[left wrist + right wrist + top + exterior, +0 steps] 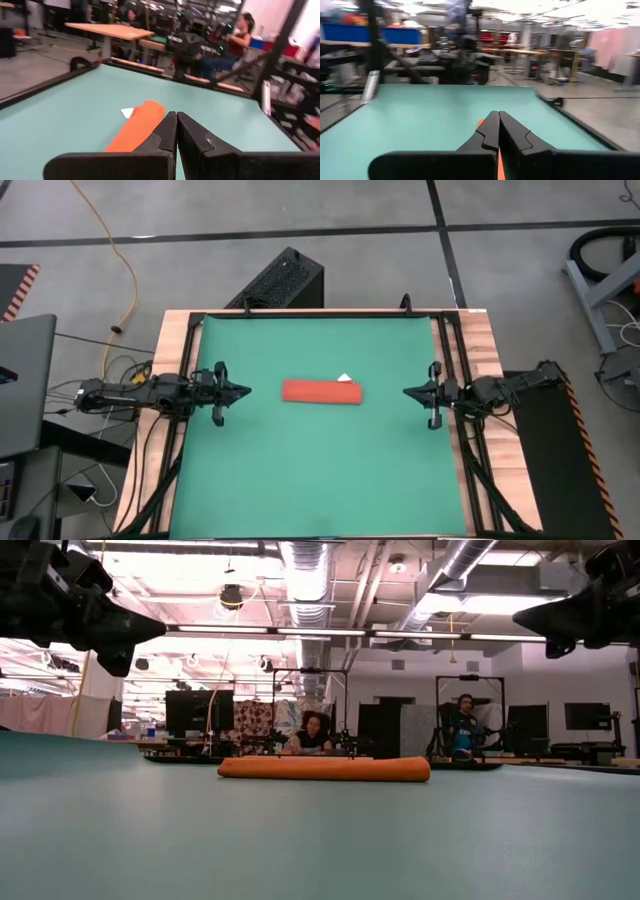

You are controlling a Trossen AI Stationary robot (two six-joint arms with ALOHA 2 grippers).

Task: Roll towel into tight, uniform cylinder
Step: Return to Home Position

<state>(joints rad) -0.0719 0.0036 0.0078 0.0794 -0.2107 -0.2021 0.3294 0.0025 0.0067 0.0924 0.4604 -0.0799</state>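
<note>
The orange-red towel [322, 392] lies rolled into a long narrow cylinder in the middle of the green table, its length running left to right. Its small white tag [345, 378] sticks out at the far side near the right end. In the low view the towel [324, 769] rests flat on the table. My left gripper [246, 391] hovers left of the towel, shut and empty; the towel [135, 131] shows ahead of its fingers. My right gripper [408, 392] hovers right of the towel, shut and empty; only a sliver of the towel [480, 121] shows past its fingers.
The green mat [320, 470] is bordered by a black frame [446, 380] and wooden table edges [495, 360]. A laptop [25, 380] and cables lie off the table's left side. People sit in the room beyond the far edge [312, 735].
</note>
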